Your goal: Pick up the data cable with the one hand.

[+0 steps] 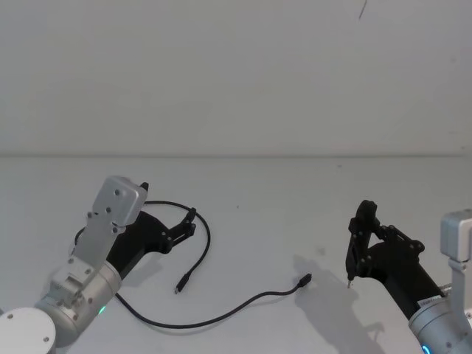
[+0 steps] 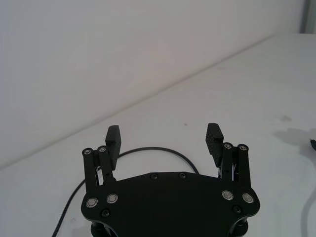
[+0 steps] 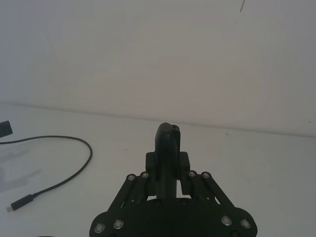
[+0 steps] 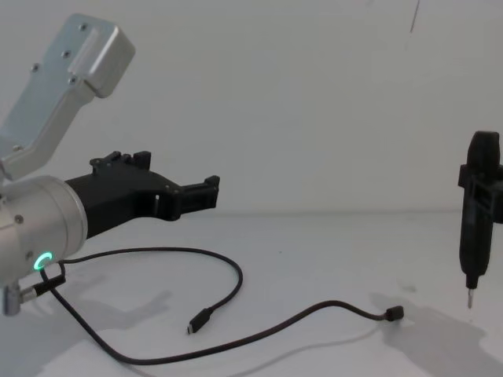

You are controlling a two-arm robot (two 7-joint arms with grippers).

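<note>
One long thin black data cable (image 1: 209,237) lies looped on the white table (image 1: 295,192), two plugs (image 1: 304,280) free. Chest view shows the black two-finger left gripper (image 4: 212,194) above it, fingers apart; right gripper (image 3: 169,168) clamps one slim black metal-tipped tool (image 4: 475,228).

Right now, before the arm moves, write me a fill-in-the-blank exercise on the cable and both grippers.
1. The long thin black data cable lies loose on the white ____.
2. The black two-finger left gripper hovers above the cable's loop with its fingers ____.
3. The black right gripper is shut on a slim black tool whose thin metal tip points ____.
Missing words: table; open; down.
</note>
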